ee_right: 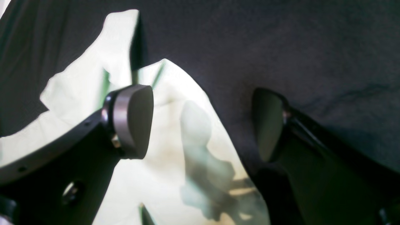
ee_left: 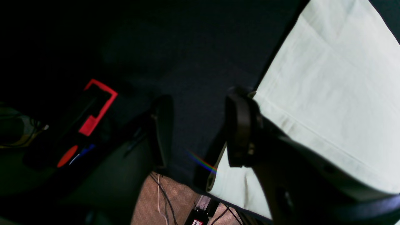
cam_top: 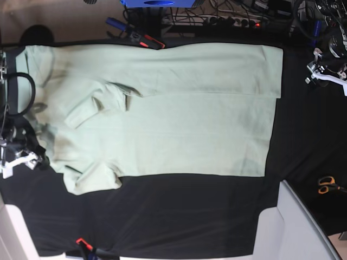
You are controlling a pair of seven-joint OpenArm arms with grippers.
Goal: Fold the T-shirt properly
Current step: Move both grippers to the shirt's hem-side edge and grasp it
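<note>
Pale mint-green cotton T-shirt [cam_top: 179, 119] lies flat on my black-clothed table [cam_top: 179, 216]; only wrist views show left hand [ee_left: 200, 131] and right hand [ee_right: 203, 125] gaping, empty.

The pale mint-green short-sleeved cotton T-shirt [cam_top: 179, 116] lies flat on the black table cloth [cam_top: 179, 216], spanning the base view from the left edge to right of centre. Its upper long edge is folded down over the body. 1 sleeve [cam_top: 97, 105] lies folded onto the body at centre left; the other sleeve [cam_top: 89, 179] projects at lower left. The right gripper [cam_top: 21, 157] sits at the left edge, over the shirt's end. The left gripper [cam_top: 322, 73] sits at upper right, apart from the shirt. The orange-handled scissors [cam_top: 327, 185] lie at right, on the cloth. In the left wrist view, the shirt hem [ee_left: 312, 131] lies just beside 1 finger [ee_left: 239, 131].
</note>
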